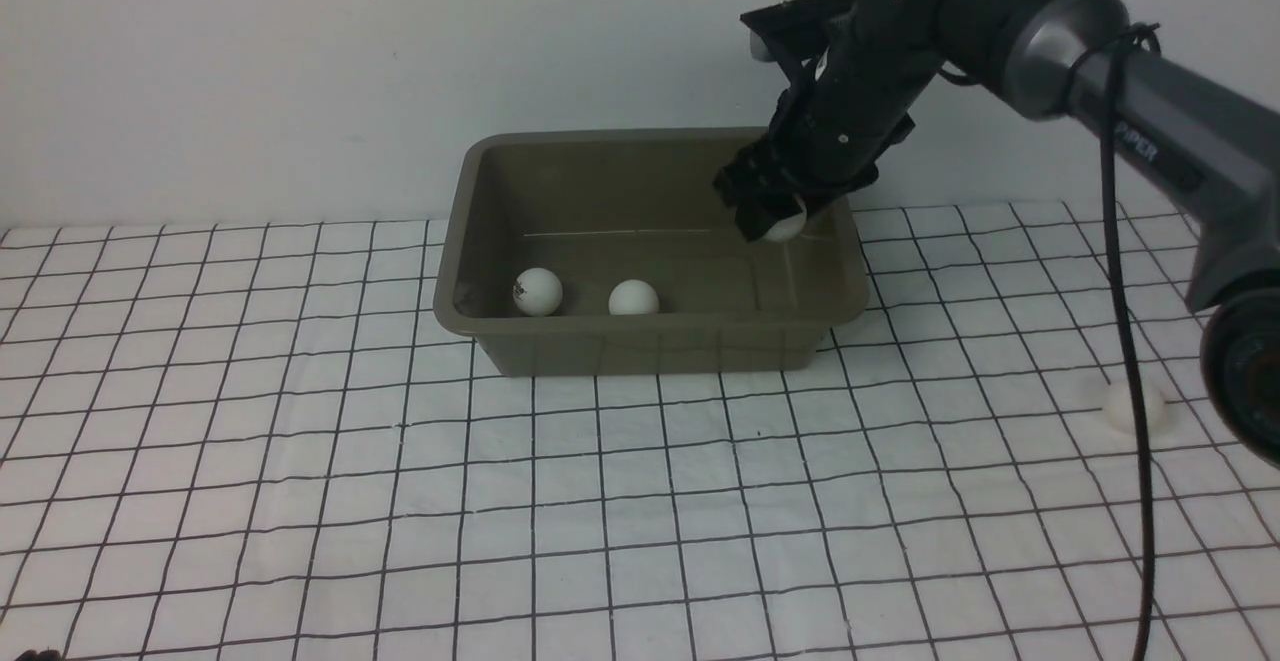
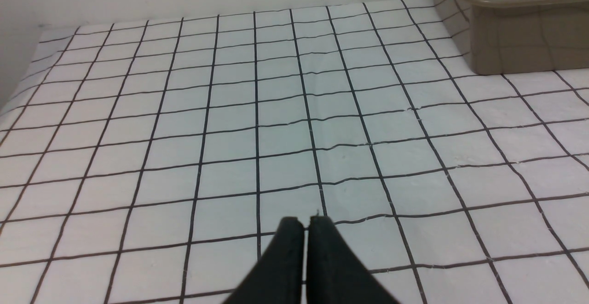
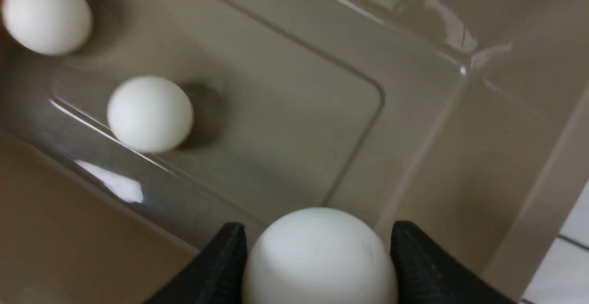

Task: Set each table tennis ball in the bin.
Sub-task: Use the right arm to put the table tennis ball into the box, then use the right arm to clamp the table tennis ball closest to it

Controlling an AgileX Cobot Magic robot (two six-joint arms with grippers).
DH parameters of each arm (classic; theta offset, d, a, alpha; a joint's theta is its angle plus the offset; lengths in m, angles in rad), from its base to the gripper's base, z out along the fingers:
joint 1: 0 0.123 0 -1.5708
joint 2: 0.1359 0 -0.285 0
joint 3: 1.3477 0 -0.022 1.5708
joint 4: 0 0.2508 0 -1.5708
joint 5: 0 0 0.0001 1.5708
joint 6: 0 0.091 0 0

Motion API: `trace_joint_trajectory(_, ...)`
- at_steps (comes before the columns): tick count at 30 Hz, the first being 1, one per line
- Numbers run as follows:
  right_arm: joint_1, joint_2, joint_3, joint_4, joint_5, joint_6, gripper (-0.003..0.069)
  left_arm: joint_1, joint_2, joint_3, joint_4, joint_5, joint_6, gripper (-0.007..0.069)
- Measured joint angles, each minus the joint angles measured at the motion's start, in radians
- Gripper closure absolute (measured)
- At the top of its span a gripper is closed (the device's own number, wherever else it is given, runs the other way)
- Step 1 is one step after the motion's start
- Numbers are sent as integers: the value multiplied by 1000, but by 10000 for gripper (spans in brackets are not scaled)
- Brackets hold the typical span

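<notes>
My left gripper [image 2: 306,223] sits at the bottom centre of its wrist view. Its two black fingers are pressed together with nothing between them, low over the gridded cloth [image 2: 230,124]. A corner of the bin [image 1: 650,349] shows in the upper right of that frame, well apart from those fingers.

In the front view the olive-brown bin stands upright in the middle of the frame, at the back of the cloth near the wall. Two balls rest on its floor along the near wall. The logo ball [image 1: 537,292], with a dark mark on its left side, is toward the left end. The plain ball [image 1: 633,297] lies just right of it, and the two do not touch.

Further right, my right gripper [image 1: 768,219] reaches down from the upper right into the bin's right end. Its fingers are clamped on either side of the held ball [image 1: 787,225], which is clear of the floor.

At the far right, the loose ball [image 1: 1118,407] lies on the cloth outside the bin, partly behind a black cable [image 1: 1125,321].
</notes>
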Motion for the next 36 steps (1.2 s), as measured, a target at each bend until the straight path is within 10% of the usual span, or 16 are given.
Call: trace_joint_trajectory(36, -99, -242, 75, -138, 38, 69, 269, 0, 0, 0, 0, 0, 0, 629)
